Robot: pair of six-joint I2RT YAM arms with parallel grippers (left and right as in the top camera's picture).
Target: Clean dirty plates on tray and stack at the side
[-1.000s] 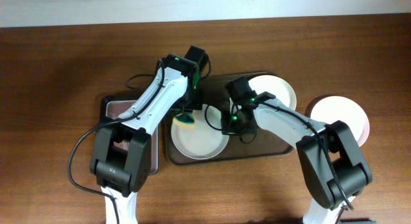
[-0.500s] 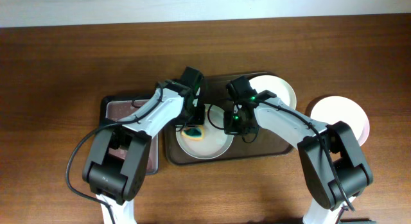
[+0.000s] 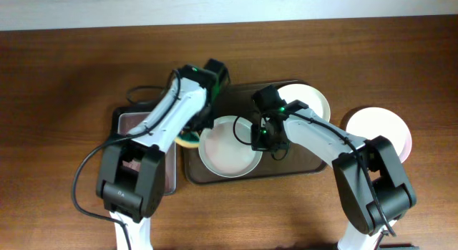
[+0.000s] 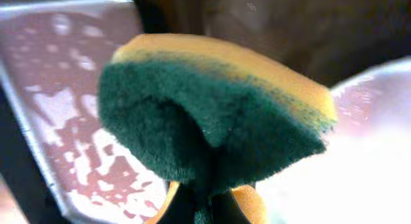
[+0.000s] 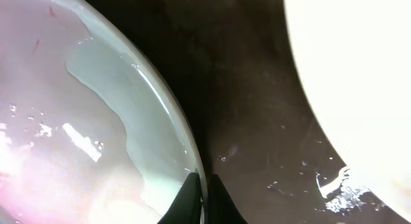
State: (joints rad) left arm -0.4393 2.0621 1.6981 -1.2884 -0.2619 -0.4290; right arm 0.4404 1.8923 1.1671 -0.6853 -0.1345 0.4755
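table (image 3: 57,99): wooden, bearing everything below.
brown tray (image 3: 286,164): mid-table, holding two plates.
small tray (image 3: 129,122): just beside the brown tray at its 9 o'clock, with a wet pink floor.
front plate (image 3: 225,153): at the brown tray's 7 o'clock, wet.
back plate (image 3: 311,99): at the brown tray's 1 o'clock corner.
side plate (image 3: 376,128): on the table, off the brown tray at its 3 o'clock.
right gripper (image 5: 199,185): clenched on the front plate's rim, at its 2 o'clock.
left gripper (image 3: 195,130): grasping the sponge.
sponge (image 4: 212,115): folded, green face outward, over the seam between the two trays.
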